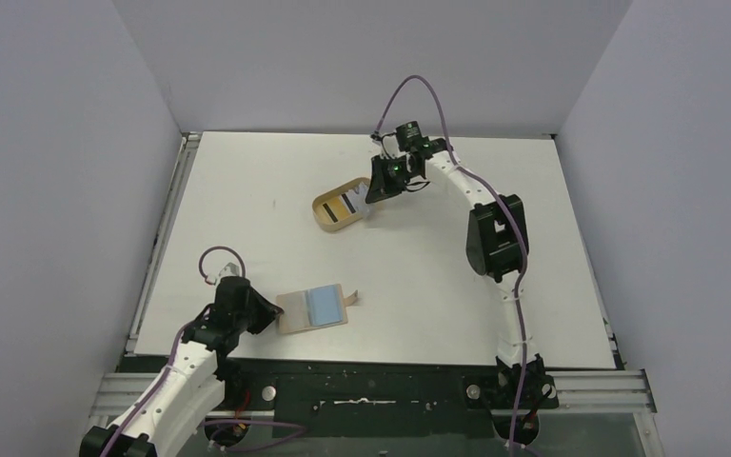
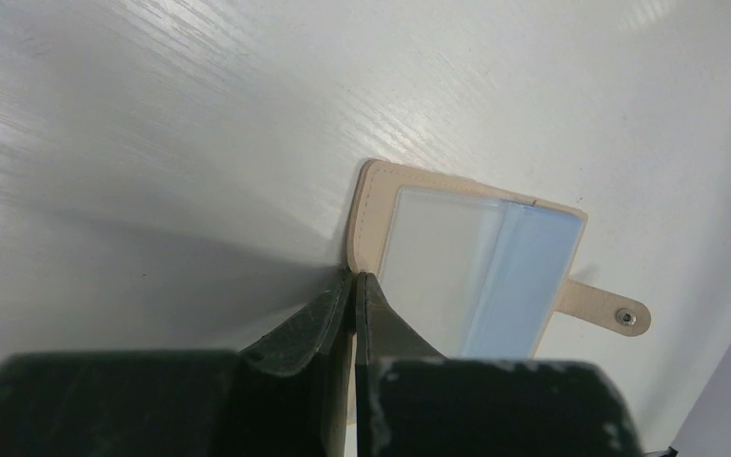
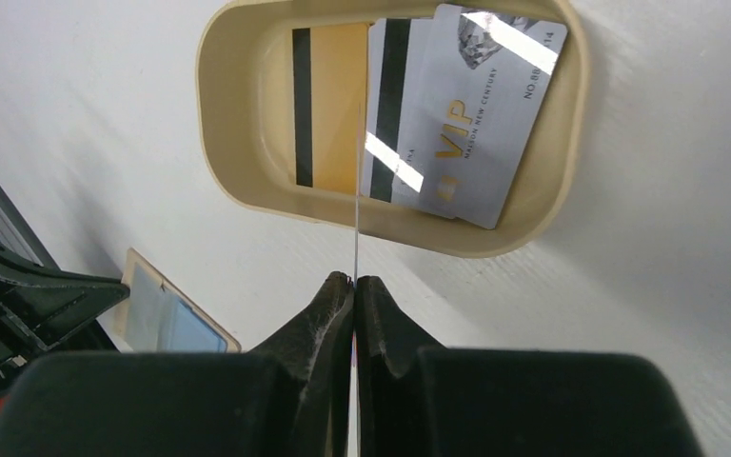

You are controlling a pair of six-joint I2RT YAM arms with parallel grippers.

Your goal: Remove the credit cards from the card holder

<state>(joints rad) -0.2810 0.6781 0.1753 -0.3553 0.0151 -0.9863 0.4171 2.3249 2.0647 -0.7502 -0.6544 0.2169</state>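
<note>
1. The left pincer (image 2: 354,278) pinches the open card holder (image 2: 466,267) by the bench's (image 1: 419,276) near edge.
2. The right pincer (image 3: 354,281) pinches a credit card (image 3: 355,257) edge-on over the tray (image 3: 211,124) holding other cards (image 3: 471,114).

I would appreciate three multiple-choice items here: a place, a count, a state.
1. How many cards lie flat in the oval tan tray? A three; B one; C six.
2. The open tan bifold wallet lies: A inside that tray; B on the white table, pinched by the left claw; C against the wall.
3. The right claw is: A wide open; B out of view; C shut on a thin card held edge-on.
Answers: A, gold, whitish, silver; B, its edge is clamped; C, closed on the card's edge.
</note>
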